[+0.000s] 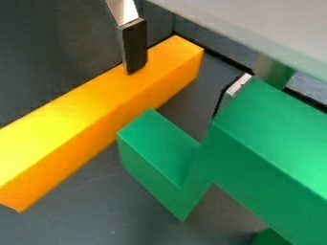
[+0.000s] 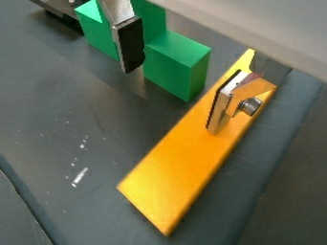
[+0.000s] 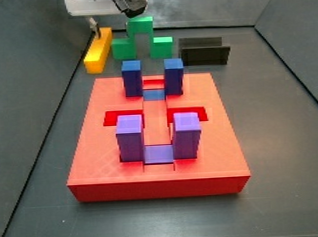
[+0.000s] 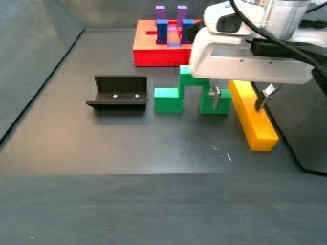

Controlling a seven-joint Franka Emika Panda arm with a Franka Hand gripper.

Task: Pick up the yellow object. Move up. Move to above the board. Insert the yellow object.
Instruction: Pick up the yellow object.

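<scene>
Yellow-orange bar [image 4: 253, 122] lying flat on dark floor, well apart from red board [image 3: 157, 161], just beside green stepped block [image 1: 236, 158]; whether touching it cannot be told. Gripper [image 2: 179, 81] positioned low over 1 end portion of bar, fingers spread but not straddling its width: 1 silver finger with dark pad [image 1: 132, 46] over top of bar, the other finger [image 2: 235, 98] at near edge, close to green block. Not yet pinching, as judged from both wrist views. In a side view, gripper [image 4: 240, 96] sits behind wrist housing, so closure unconfirmed there. Black fixture [image 4: 119, 94] standing apart, not in the way. Board carrying blue and purple upright blocks [image 3: 150, 101] with recessed slots between. Handling assessment: bar looks rigid, smooth-faced, likely light; slippery faces possible. Grip across narrow width sound, but off-centre hold near an end risks tilt on lifting; hold nearer mid-length advisable. Clearance to green block tight for near finger.
</scene>
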